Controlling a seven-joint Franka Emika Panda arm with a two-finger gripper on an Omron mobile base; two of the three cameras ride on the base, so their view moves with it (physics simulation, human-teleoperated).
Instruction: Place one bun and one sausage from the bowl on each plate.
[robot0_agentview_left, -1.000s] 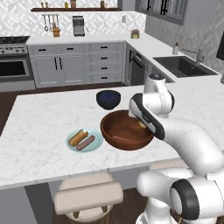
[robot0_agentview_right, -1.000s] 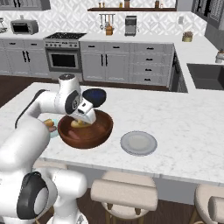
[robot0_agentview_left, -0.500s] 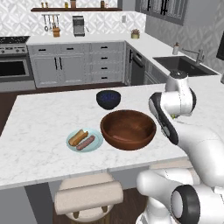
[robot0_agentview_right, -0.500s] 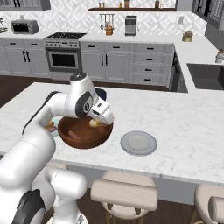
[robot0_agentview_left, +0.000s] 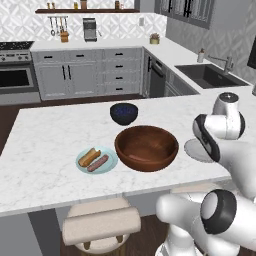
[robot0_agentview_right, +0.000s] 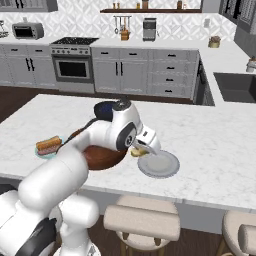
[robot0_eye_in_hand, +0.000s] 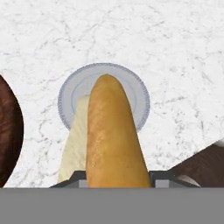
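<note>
Fingers pinch close on a bun (robot0_eye_in_hand: 111, 135): in the hand view the golden-brown split roll stands up from between the two dark finger tips, its pale cut side turned to the left, and both tips show, one on each side of it. The gripper (robot0_agentview_right: 141, 148) grips the bun at its near end. Beyond the bun, in that same view, lies a round pale grey-blue plate (robot0_eye_in_hand: 140, 98) with nothing on it, resting on the white marble countertop (robot0_eye_in_hand: 175, 52); the bun hangs above the plate and I cannot tell any contact between them.

From the right base view the gripper hovers at the left rim of that bare plate (robot0_agentview_right: 165, 167), with the bun (robot0_agentview_right: 137, 151) showing as a small tan shape under the hand. The large reddish-brown wooden bowl (robot0_agentview_right: 102, 156) sits just beside this plate, to its left, partly hidden by the arm.

From the left base view the wooden bowl (robot0_agentview_left: 146, 147) stands in the middle of the island. Left of it, close by, a second plate (robot0_agentview_left: 112, 161) carries a bun (robot0_agentview_left: 89, 156) and a sausage (robot0_agentview_left: 98, 163) lying side by side. A smaller dark blue bowl (robot0_agentview_left: 124, 113) stands behind the wooden bowl.
</note>
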